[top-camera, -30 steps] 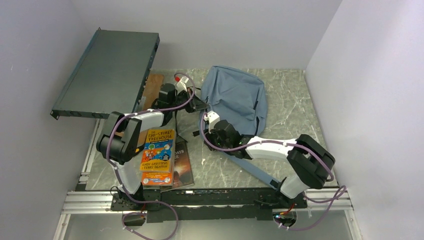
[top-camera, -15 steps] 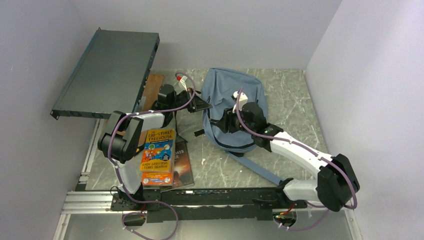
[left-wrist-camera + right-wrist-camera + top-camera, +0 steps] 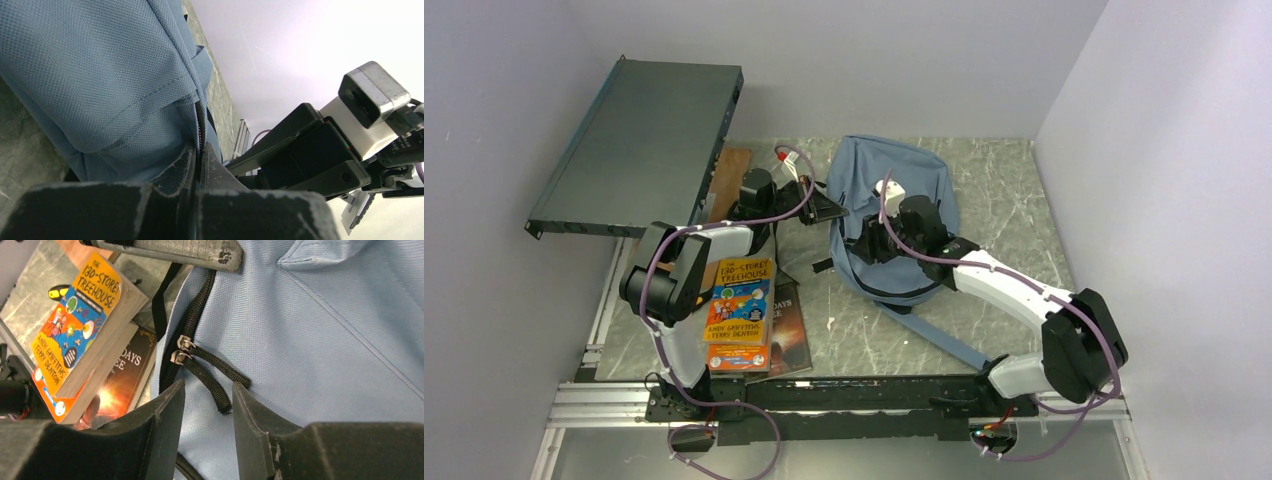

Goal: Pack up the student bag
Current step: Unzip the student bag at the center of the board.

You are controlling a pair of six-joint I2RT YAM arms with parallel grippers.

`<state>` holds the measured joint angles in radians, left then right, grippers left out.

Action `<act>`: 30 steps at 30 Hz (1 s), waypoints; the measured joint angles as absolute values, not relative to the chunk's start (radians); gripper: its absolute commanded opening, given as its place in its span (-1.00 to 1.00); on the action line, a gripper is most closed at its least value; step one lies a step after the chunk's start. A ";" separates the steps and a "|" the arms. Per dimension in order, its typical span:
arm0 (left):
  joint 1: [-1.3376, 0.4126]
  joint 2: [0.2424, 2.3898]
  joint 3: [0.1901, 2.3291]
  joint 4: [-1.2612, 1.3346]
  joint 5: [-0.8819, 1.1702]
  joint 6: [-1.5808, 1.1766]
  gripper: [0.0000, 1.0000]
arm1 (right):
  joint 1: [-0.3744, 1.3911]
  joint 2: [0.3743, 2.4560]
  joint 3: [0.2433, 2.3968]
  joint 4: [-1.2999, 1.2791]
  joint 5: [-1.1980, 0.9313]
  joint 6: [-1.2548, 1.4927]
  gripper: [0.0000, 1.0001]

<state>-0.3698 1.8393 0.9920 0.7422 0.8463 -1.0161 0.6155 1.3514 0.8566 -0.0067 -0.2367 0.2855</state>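
Observation:
The blue-grey student bag (image 3: pixel 904 190) lies at the back middle of the table, its long strap (image 3: pixel 934 335) trailing toward the front. My left gripper (image 3: pixel 831 209) is shut on the bag's left edge; in the left wrist view its jaws (image 3: pixel 198 152) pinch the fabric by the zipper of the bag (image 3: pixel 100 75). My right gripper (image 3: pixel 867 247) hovers over the bag's front left. In the right wrist view it (image 3: pixel 207 392) is open, with one of two black zipper pull cords (image 3: pixel 212 382) between its fingers. The two metal sliders (image 3: pixel 181 351) sit together on the dark zipper.
An orange paperback (image 3: pixel 740 312) lies on a dark book (image 3: pixel 792 328) at the front left, beside the bag; both also show in the right wrist view (image 3: pixel 75 330). A large dark metal panel (image 3: pixel 639 145) leans at the back left over a wooden board (image 3: pixel 730 175).
My right arm has swung from the front of the bag up over it and now sits at the zipper pulls. The bag's lower part has come into view. The left arm has held still.

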 measured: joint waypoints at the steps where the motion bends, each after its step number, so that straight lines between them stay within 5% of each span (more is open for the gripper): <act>1: -0.370 1.839 0.992 0.742 0.848 -1.016 -1.00 | 0.616 1.361 0.857 -0.007 -0.248 0.276 -0.14; 16: -0.375 1.839 0.986 0.744 0.850 -1.019 -1.00 | 0.720 1.422 0.902 -0.013 -0.150 0.099 -0.13; 30: -0.375 1.839 0.986 0.716 0.844 -0.992 -1.00 | 0.796 1.458 0.905 -0.002 -0.023 0.062 -1.00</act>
